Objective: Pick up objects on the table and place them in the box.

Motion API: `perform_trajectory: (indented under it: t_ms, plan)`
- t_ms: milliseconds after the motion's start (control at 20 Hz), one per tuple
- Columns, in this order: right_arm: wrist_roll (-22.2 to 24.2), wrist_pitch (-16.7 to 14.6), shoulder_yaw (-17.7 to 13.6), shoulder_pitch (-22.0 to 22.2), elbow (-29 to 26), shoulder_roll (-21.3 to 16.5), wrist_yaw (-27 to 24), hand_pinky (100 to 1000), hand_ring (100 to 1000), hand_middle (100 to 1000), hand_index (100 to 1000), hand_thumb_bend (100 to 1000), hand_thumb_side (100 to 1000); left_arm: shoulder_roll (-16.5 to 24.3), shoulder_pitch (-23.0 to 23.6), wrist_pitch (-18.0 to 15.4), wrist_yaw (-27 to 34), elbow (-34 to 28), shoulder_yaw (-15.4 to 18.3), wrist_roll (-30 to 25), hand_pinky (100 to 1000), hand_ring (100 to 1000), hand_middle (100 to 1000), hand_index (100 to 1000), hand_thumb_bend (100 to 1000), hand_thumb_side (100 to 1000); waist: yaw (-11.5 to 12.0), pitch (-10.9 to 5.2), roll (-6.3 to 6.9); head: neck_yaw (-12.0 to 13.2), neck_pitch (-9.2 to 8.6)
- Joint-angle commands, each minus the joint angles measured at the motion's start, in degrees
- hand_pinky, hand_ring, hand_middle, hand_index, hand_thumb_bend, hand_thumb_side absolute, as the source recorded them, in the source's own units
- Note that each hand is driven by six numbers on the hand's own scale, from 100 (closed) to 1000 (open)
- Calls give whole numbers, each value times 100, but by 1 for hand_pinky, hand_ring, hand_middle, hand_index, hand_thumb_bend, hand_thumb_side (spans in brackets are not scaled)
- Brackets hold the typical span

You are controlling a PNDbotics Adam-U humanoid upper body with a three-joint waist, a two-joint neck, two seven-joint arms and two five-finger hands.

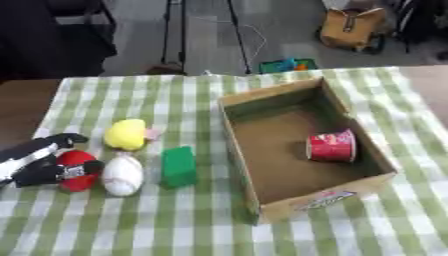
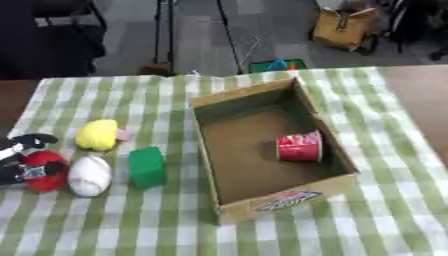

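Here, nearest the robot on the left, the left hand (image 1: pixel 39 160) reaches in from the left edge with its fingers and thumb open round a red object (image 1: pixel 77 171), one digit above it and one across its front. It sits at table level on the green-checked cloth (image 1: pixel 201 225), and it looks not yet gripped or lifted. The right hand shows in neither view.

The step in hand seems to be the pick of this red piece. The next move calls for gripping it, raising it clear of its neighbours and carrying it rightward over the near wall of the box, since the white baseball (image 1: pixel 122 175) lies just beside it and could be knocked.

Counting from near to far: one red object between the open fingers, one white baseball touching or almost touching it, one green block (image 1: pixel 178 166) just to the right, and one yellow object (image 1: pixel 126 134) a little farther back, with a small pink bit at its side.

To the right stands one cardboard box (image 1: pixel 236 107), open-topped, already holding one red can (image 1: pixel 332 146) lying on its side. So four things appear left to move.
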Motion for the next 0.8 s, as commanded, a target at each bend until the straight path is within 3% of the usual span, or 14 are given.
perform_trajectory:
  t_ms: [50, 300, 800]
  plan:
    - [-7, -25, -15, -47, -130, -101, -40, 498, 566, 526, 669, 100, 774, 286, -78, 27, -54, -85, 110, -83, 780, 981, 1000, 1000, 765, 945, 1, -135, 6, -4, -22]
    - [-5, -26, -15, -42, -130, -100, -50, 499, 566, 526, 670, 100, 776, 314, -79, 18, -209, -87, 117, -159, 753, 965, 1000, 1000, 685, 854, 5, -136, 12, 2, -27]
    - [-8, -25, -20, -35, -130, -99, -59, 499, 566, 526, 670, 100, 774, 328, -84, -19, -373, -86, 84, -477, 735, 964, 1000, 1000, 674, 822, 0, -121, 19, 22, -32]
